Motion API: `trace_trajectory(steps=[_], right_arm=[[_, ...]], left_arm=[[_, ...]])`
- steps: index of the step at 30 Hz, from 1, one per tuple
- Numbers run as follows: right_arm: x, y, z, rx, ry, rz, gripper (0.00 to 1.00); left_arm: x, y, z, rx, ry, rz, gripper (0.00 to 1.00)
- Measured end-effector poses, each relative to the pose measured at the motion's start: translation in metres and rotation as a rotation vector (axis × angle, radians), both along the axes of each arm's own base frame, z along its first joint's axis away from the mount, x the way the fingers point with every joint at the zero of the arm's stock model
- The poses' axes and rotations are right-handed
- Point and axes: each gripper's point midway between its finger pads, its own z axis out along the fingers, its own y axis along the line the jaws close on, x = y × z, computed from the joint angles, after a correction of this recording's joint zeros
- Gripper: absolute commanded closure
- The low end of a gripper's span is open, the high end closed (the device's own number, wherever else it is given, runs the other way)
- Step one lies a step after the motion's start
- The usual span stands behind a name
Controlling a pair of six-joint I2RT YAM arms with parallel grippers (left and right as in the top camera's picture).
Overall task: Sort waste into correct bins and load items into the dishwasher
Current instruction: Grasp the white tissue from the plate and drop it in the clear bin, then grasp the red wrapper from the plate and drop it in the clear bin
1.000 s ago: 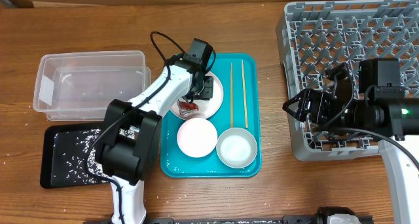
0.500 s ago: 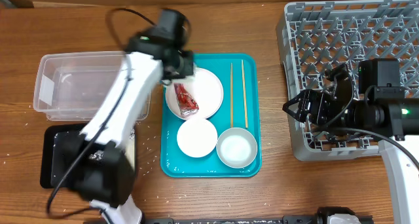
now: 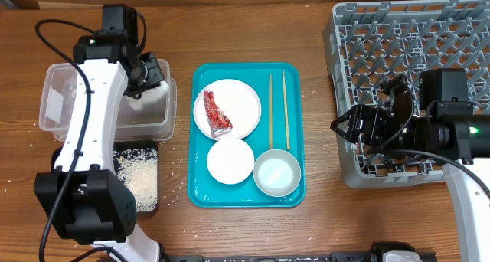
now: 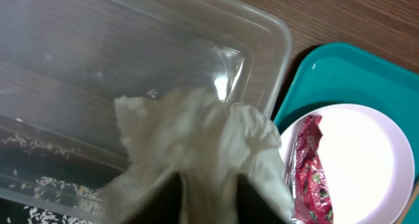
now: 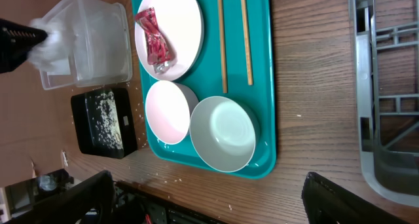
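Observation:
My left gripper (image 3: 147,73) hangs over the right end of the clear tub (image 3: 76,93), opening to let go of the crumpled white napkin (image 4: 196,142). A red wrapper (image 3: 217,112) lies on the large white plate (image 3: 241,101) in the teal tray (image 3: 295,132). A white bowl and a pale grey one sit in front of the plate. Beside them lie two chopsticks (image 3: 270,109). The black tray (image 3: 138,174) holds white rice. My right gripper (image 3: 366,116) stands open and holds nothing, at the grey dish rack's (image 3: 429,40) front left corner.
Loose rice grains are scattered on the wooden table around the black tray (image 5: 105,119) and near the teal tray's front edge (image 5: 216,165). The left arm's cable arcs over the tub. The rack (image 5: 386,86) fills the right side.
My left arm swung from the plate to the left, carrying the napkin over the clear tub. The red wrapper stays on the plate. The right arm has not moved.

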Motion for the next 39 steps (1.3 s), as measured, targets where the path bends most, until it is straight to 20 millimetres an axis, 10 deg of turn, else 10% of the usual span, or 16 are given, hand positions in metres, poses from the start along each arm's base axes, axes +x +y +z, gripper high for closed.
trace_trajectory(steps=[6, 12, 19, 22, 30, 33, 38, 39], right_arm=[[0.000, 0.000, 0.000, 0.000, 0.001, 0.000, 0.07], [0.000, -0.001, 0.000, -0.005, 0.000, -0.002, 0.07], [0.000, -0.001, -0.001, -0.006, 0.001, -0.002, 0.06], [0.000, -0.001, -0.001, -0.006, 0.001, -0.002, 0.06], [-0.001, -0.001, -0.001, -0.006, 0.005, -0.002, 0.06], [-0.002, -0.001, -0.002, -0.007, 0.012, -0.003, 0.06], [-0.003, -0.001, -0.002, -0.007, 0.013, -0.003, 0.06], [-0.003, -0.001, -0.002, -0.006, 0.015, -0.002, 0.06]], left_arm=[[-0.002, -0.014, -0.001, 0.019, 0.010, -0.018, 0.23], [-0.002, -0.116, -0.007, 0.034, -0.030, -0.265, 0.36], [-0.010, -0.144, -0.114, 0.031, 0.163, -0.242, 0.64], [-0.023, -0.145, -0.159, 0.017, 0.279, -0.211, 0.96], [-0.032, -0.148, -0.143, -0.025, 0.323, -0.204, 0.96], [-0.024, -0.125, -0.092, -0.007, 0.245, -0.157, 0.96], [0.005, -0.032, 0.001, 0.002, -0.022, 0.064, 0.95], [0.006, -0.006, 0.007, 0.015, -0.040, 0.126, 0.55]])
